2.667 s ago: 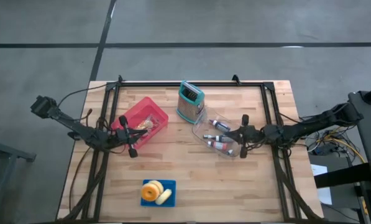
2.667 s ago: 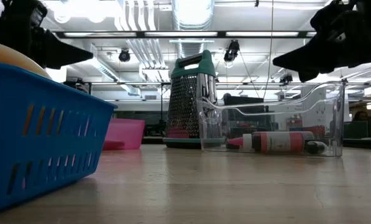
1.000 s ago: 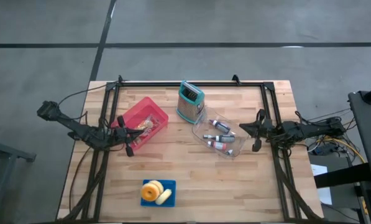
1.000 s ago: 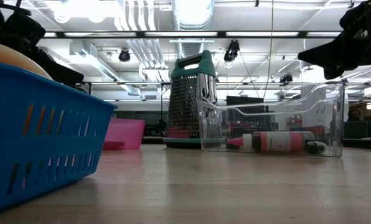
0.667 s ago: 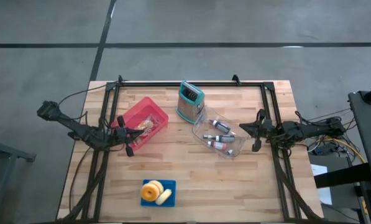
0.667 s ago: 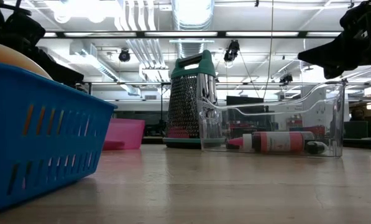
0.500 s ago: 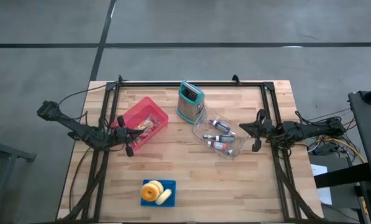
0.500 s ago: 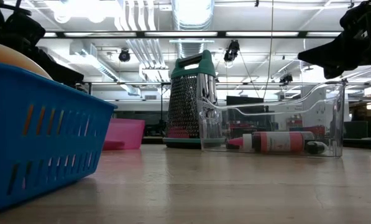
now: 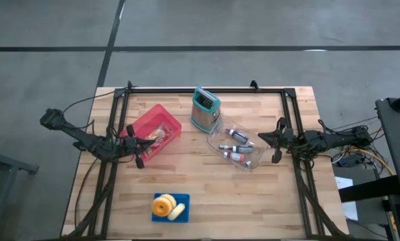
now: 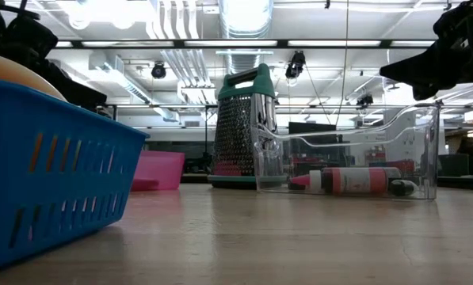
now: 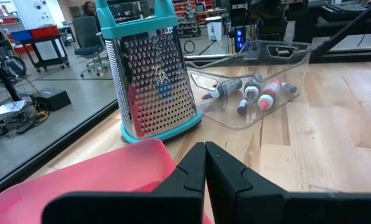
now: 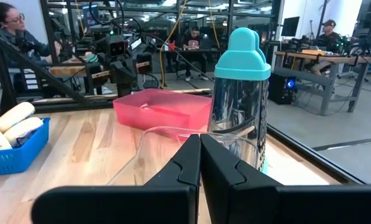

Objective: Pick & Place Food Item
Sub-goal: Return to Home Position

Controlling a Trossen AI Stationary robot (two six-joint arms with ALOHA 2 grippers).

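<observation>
A blue basket (image 9: 171, 206) near the table's front holds a donut (image 9: 162, 205) and a pale yellow food piece (image 9: 177, 213). A red basket (image 9: 153, 130) with wrapped food (image 9: 161, 134) stands at the left of the table's middle. My left gripper (image 9: 149, 142) is shut and empty, above the red basket's near-left edge (image 11: 98, 171). My right gripper (image 9: 261, 138) is shut and empty, beside the right end of a clear bin (image 9: 234, 148) and above the table. The blue basket also shows in the right wrist view (image 12: 14, 146).
A teal-topped metal grater (image 9: 204, 109) stands at the far middle, next to the clear bin, which holds several small bottles (image 9: 236, 155). A black frame (image 9: 206, 90) runs around the table's far and side edges. Bare wood lies between the baskets and the bin.
Nothing has moved in the last second. Before that, my right gripper drew back from over the clear bin toward the table's right edge.
</observation>
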